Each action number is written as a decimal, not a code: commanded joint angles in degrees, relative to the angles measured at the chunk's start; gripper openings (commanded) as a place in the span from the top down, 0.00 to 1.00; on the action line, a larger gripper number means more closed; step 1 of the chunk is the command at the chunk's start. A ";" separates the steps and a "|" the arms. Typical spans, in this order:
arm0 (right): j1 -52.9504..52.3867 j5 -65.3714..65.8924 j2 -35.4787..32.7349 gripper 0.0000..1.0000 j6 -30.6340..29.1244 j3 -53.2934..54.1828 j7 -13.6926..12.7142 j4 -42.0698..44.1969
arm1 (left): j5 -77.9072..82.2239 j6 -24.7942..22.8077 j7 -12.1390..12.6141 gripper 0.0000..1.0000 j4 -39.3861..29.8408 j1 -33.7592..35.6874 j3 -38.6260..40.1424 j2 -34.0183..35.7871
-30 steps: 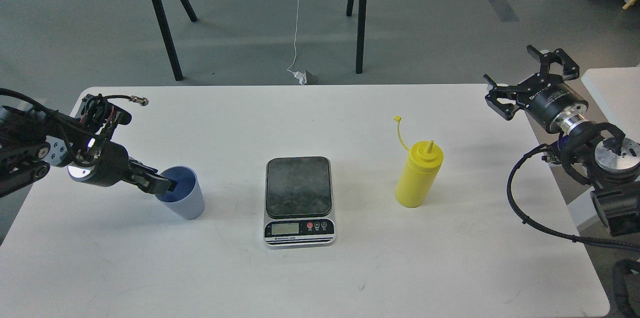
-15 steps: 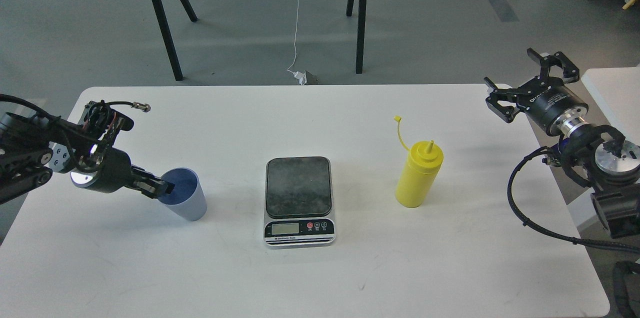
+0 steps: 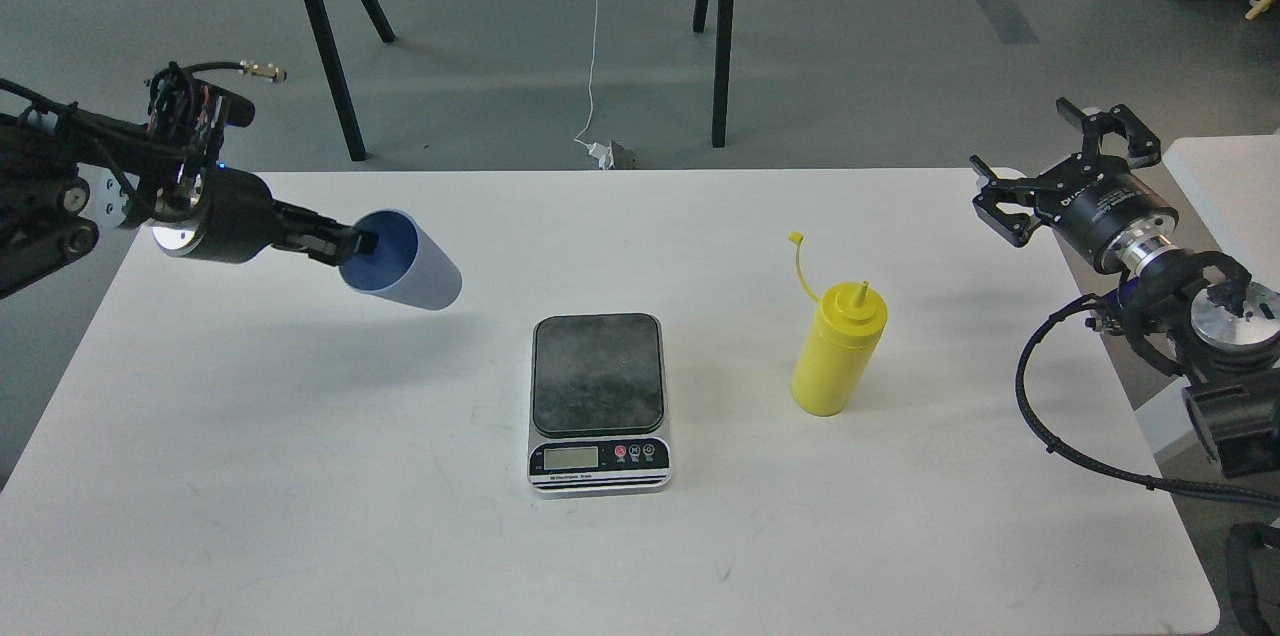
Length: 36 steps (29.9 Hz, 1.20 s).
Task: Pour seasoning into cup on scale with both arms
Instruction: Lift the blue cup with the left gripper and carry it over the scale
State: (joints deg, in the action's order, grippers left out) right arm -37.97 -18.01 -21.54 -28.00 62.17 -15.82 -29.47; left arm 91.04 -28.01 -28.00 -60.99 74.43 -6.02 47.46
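Observation:
My left gripper is shut on the rim of the light-blue cup, one finger inside it. It holds the cup in the air, tilted a little with the mouth up, up and left of the scale. The scale lies flat at the table's middle with nothing on its dark plate. The yellow seasoning bottle stands upright right of the scale, cap strap up. My right gripper is open and empty at the table's right edge, well right of the bottle.
The white table ends close behind the right gripper. Black trestle legs and a hanging white cable stand on the floor beyond the far edge. A second white surface sits at far right.
My left gripper has lifted the cup off the table and carried it up and right, tipping it a little. The right arm, bottle and scale have not moved.

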 commanded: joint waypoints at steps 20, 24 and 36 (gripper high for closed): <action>0.09 0.00 0.09 0.00 0.00 0.05 0.09 2.40 | 1.86 0.01 0.00 0.99 -0.44 -2.80 -0.31 -17.23; 0.09 0.00 0.18 0.01 0.00 0.05 0.09 2.40 | 2.39 0.01 0.00 0.99 -0.27 -3.85 -0.31 -17.23; 0.18 0.00 0.09 0.00 0.00 0.14 0.09 2.58 | 2.39 0.01 0.00 0.98 3.42 -6.84 -0.22 -20.48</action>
State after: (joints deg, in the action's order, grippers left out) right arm -37.80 -18.01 -21.44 -28.00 62.23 -15.73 -26.93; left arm 93.51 -28.00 -28.00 -58.55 67.73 -6.28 27.67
